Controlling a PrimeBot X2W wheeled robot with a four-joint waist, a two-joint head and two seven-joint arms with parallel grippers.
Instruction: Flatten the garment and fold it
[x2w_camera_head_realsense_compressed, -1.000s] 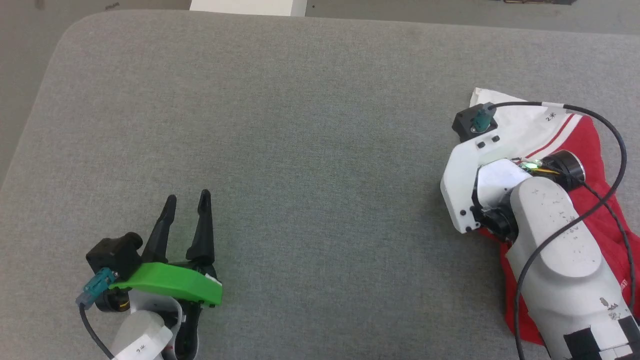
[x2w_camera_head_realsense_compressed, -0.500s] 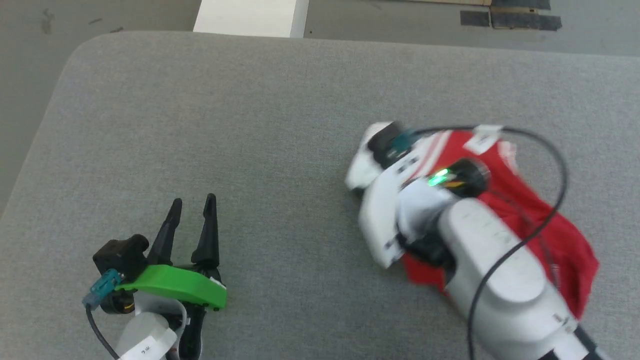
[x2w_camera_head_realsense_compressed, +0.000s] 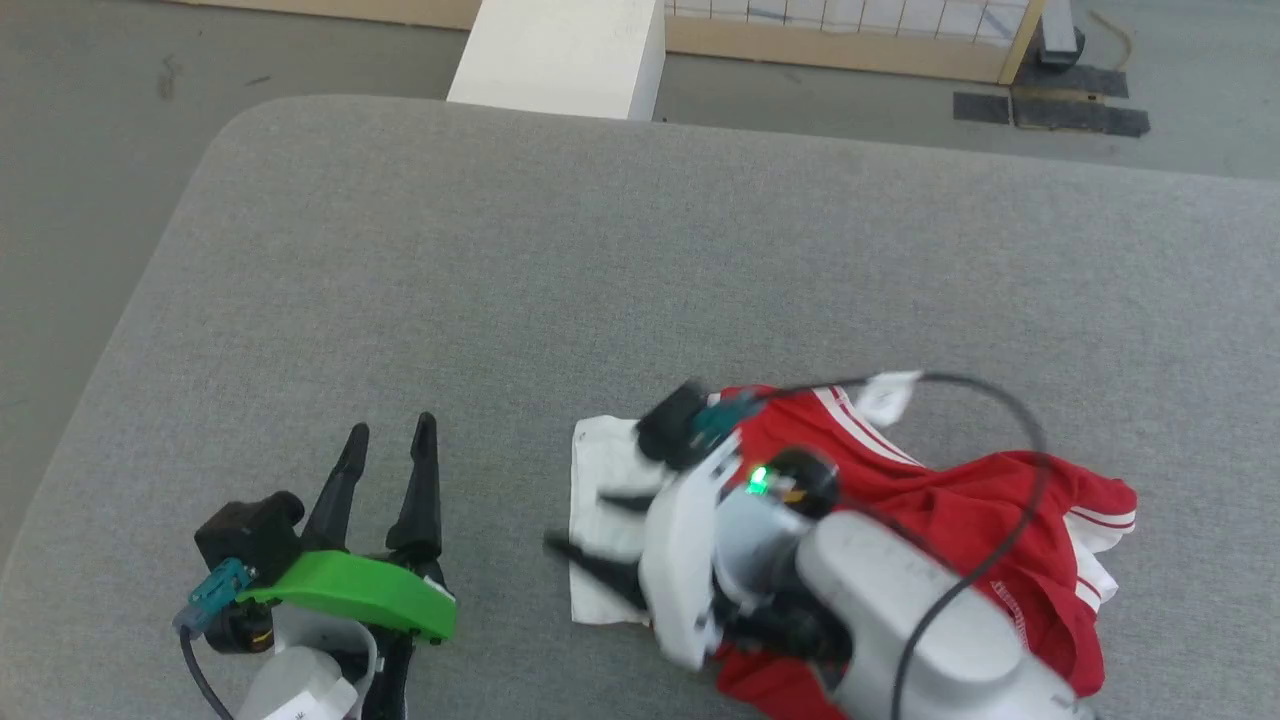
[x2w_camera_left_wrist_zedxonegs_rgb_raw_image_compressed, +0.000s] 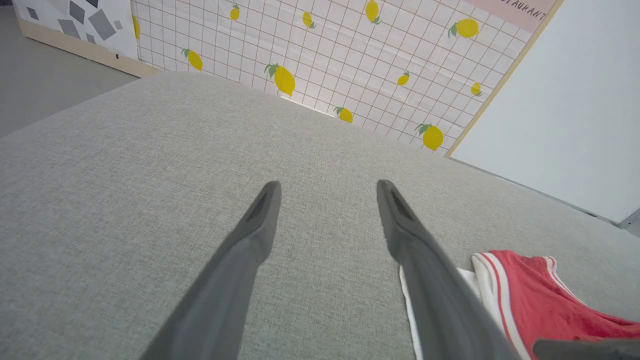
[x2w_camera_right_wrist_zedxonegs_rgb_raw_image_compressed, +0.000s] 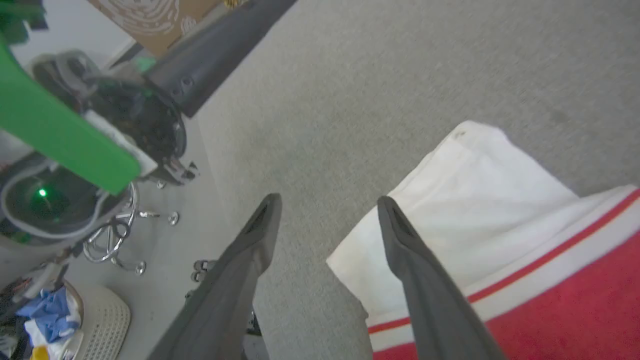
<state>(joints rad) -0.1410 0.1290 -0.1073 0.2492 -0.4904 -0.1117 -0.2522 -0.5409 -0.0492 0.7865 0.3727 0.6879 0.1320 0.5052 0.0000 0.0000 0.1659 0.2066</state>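
The red shirt (x2w_camera_head_realsense_compressed: 900, 480) lies bunched on the grey table (x2w_camera_head_realsense_compressed: 600, 250), flattening barely begun, with the right gripper (x2w_camera_head_realsense_compressed: 575, 520) spread over its white sleeve (x2w_camera_head_realsense_compressed: 600, 460) and the left gripper (x2w_camera_head_realsense_compressed: 392, 426) spread above bare table, so next they'd likely pinch edges and pull apart.

Free passage over grey fabric tabletop (x2w_camera_head_realsense_compressed: 600, 260), far side, centre; near right blocked by crumpled red-and-white jersey shirt (x2w_camera_head_realsense_compressed: 980, 520), white right arm (x2w_camera_head_realsense_compressed: 900, 610).

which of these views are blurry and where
Head view: the right gripper is smeared, while the left gripper and table are crisp. Left wrist view: sharp, evenly lit. Right wrist view: soft all over, with fuzzy edges on the garment.
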